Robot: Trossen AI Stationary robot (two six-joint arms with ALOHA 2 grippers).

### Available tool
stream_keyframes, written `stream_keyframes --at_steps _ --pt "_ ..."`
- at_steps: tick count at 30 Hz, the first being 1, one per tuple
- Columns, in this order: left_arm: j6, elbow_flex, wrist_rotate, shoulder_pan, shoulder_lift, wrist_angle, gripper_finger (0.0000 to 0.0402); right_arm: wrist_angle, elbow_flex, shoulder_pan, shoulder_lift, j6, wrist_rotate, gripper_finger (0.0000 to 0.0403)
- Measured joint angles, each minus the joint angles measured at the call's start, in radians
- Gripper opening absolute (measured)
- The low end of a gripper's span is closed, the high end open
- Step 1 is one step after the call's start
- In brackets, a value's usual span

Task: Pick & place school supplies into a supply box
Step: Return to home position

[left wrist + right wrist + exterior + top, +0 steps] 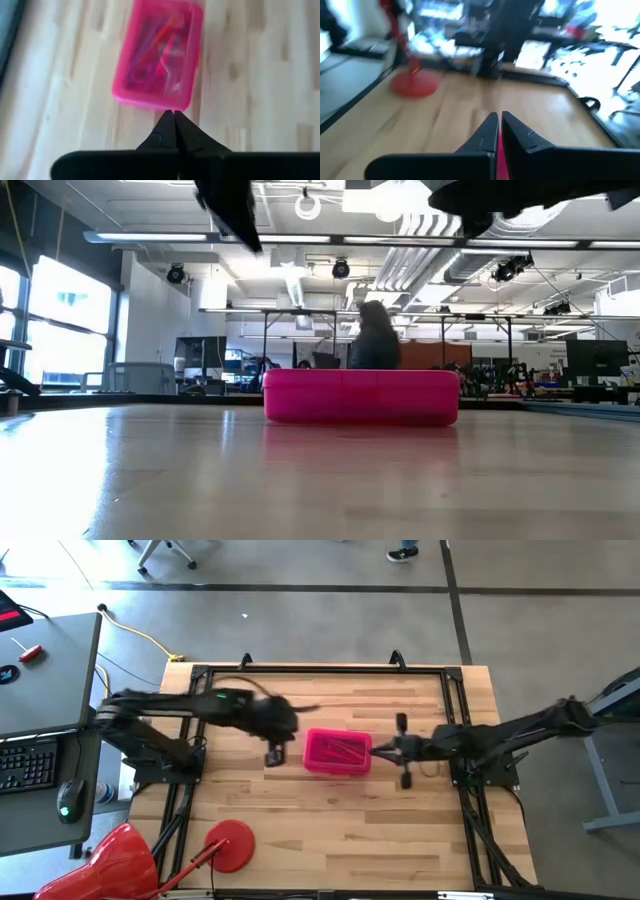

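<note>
The small rectangular bright pink plastic supply box (338,753) is lying near the middle of the light wooden table (330,840), flat on its base. In the left wrist view, thin pens and pencils (159,47) are showing inside it, orange, pink and dark ones, lying along its length and crossing each other. A glossy pink cover with a white reflection seems to be lying over them, so the lid is looking closed; single items I cannot tell apart. In the low view, the box is standing alone on the wood, low and wide.

The left gripper (273,756) is hanging just beside the box's left short end, not touching it. Its jaws are clenched tip to tip and are grasping nothing. The right gripper (381,750) is hanging at the box's right short end, above the table. Its jaws are also pressed almost together, with nothing between them.

A red desk lamp with a round base (228,843) is resting near the table's front left edge, well apart from the box.
</note>
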Motion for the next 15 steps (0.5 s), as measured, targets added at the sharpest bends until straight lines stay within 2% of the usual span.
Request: stream_keyframes --at_steps 2,5,8,11,15 --pt "-0.014 -0.035 -0.031 -0.001 -0.102 0.007 0.0025 -0.144 -0.001 0.021 -0.087 0.024 0.003 0.0000" --pt "-0.049 -0.137 -0.091 0.000 -0.261 0.047 0.0034 -0.295 -0.001 0.053 -0.199 0.063 0.113 0.0000" --pt "-0.044 -0.281 -0.129 0.000 -0.426 0.107 0.0032 -0.367 -0.007 0.082 -0.283 0.066 0.215 0.0000" --pt "0.002 -0.466 -0.073 0.000 -0.617 0.179 0.0023 -0.343 -0.065 0.098 -0.353 0.026 0.192 0.0000" --pt "-0.044 -0.723 0.030 0.000 -0.843 0.505 0.0021 -0.246 -0.194 0.104 -0.445 0.013 0.132 0.0000"
